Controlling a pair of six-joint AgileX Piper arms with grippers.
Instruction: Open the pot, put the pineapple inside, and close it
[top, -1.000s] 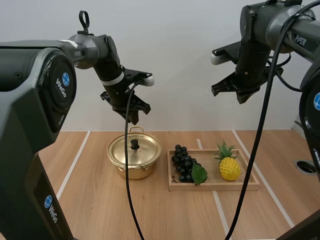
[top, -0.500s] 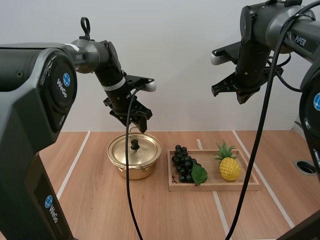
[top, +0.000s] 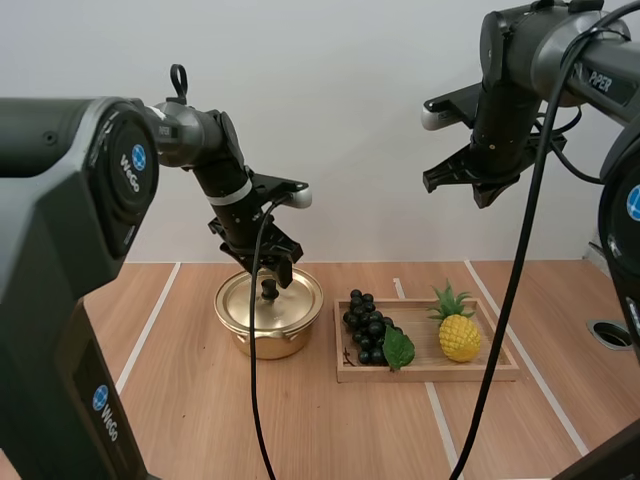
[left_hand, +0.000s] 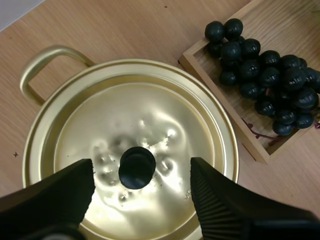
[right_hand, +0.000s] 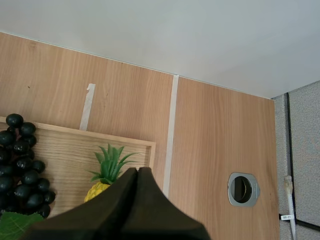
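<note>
Left pincer (top: 270, 268) spread wide, straddling the lid knob (left_hand: 137, 167), center-left of frame; right pincer (top: 468, 188) pressed together, upper right.

"PiPER" lettered in white on the right arm (top: 600, 78), "WeGo" read on a round blue badge (top: 135, 160) on the left arm, repeated on a lower blue badge (top: 106, 415), small white tag (right_hand: 285, 217) beyond the tabletop's edge, too small to be read

White wall (top: 350, 120), tape-lined wooden table (top: 200, 400)
</note>
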